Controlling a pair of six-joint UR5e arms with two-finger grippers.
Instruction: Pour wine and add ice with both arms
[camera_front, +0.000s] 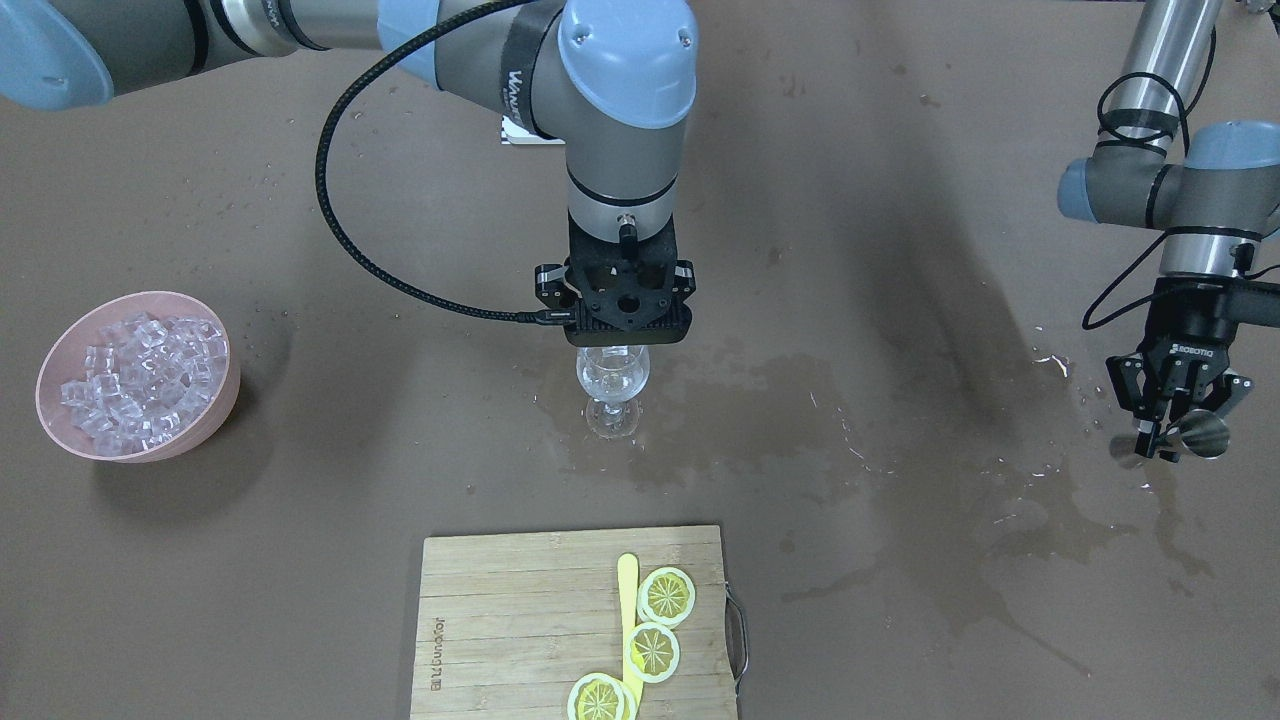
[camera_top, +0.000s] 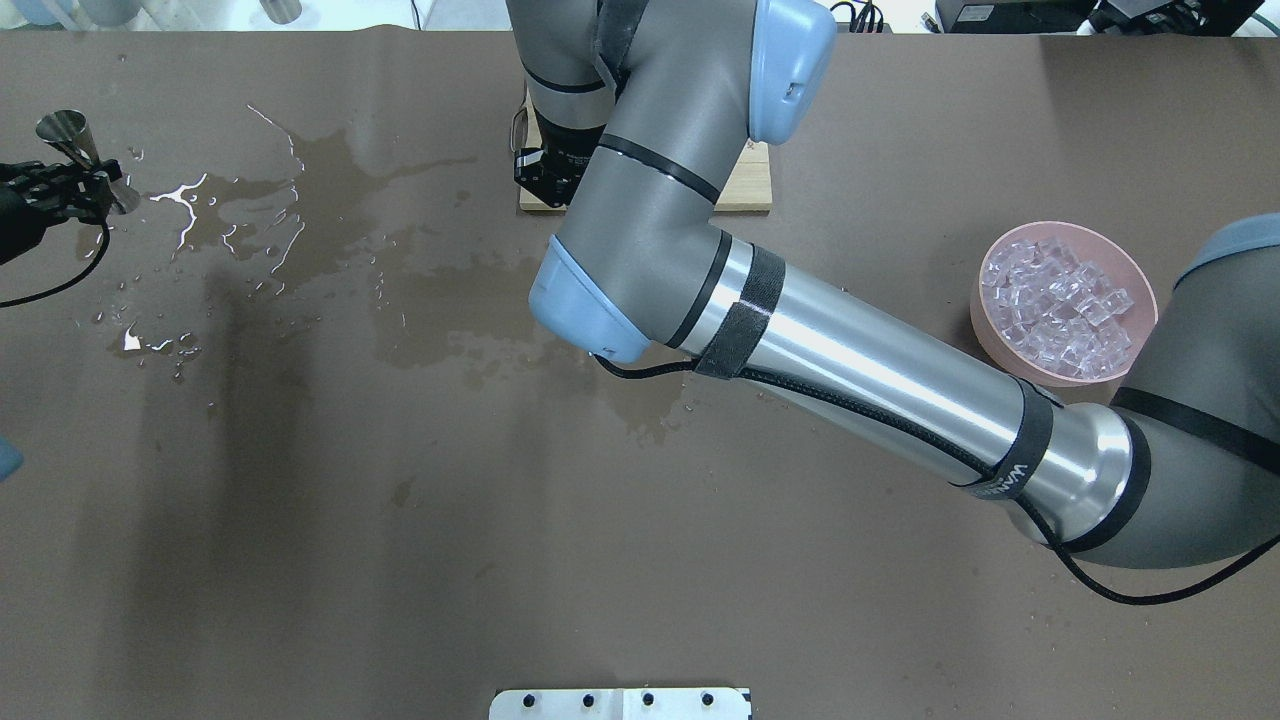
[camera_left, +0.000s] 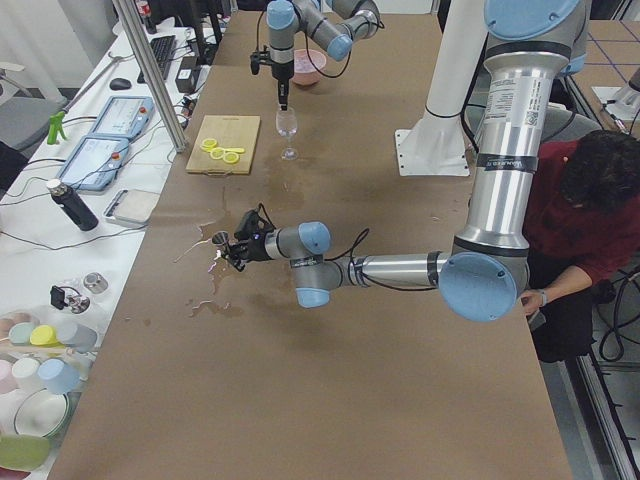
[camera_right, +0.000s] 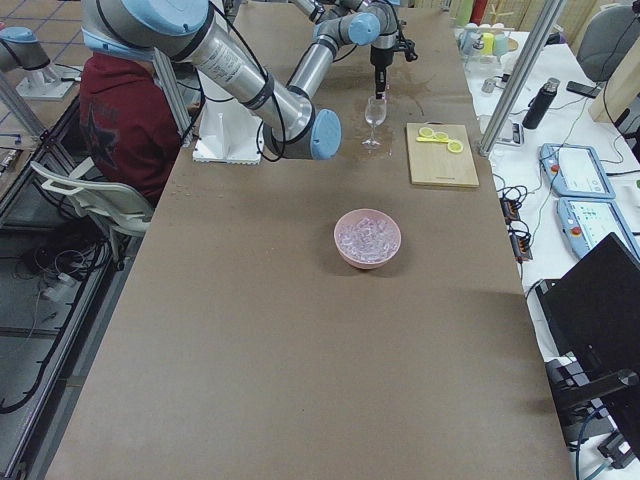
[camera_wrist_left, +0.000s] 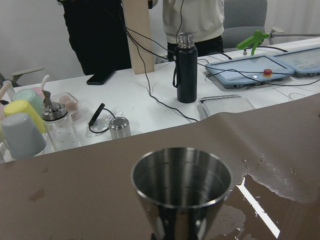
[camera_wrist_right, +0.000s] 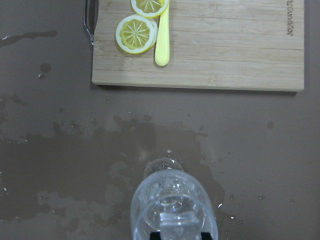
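Note:
A clear wine glass (camera_front: 612, 382) stands upright on the wet brown table, mid-table. My right gripper (camera_wrist_right: 180, 236) hangs straight above its mouth (camera_wrist_right: 172, 200), with its black fingertips closed on a small clear ice cube. In the front view its wrist mount (camera_front: 628, 305) hides the fingers. No ice lies in the glass, and I cannot make out any wine in it. My left gripper (camera_front: 1178, 425) is at the table's left end, shut on a steel jigger (camera_wrist_left: 181, 186) that is held upright and looks empty. A pink bowl (camera_front: 218, 412) holds many ice cubes (camera_front: 140, 375).
A wooden cutting board (camera_front: 520, 620) with lemon slices (camera_front: 667, 595) and a yellow stick (camera_front: 627, 600) lies just beyond the glass. Water puddles (camera_top: 290, 200) spread between the glass and the jigger. Beyond the table's far long edge is a bench with a bottle (camera_wrist_left: 186, 67) and cups.

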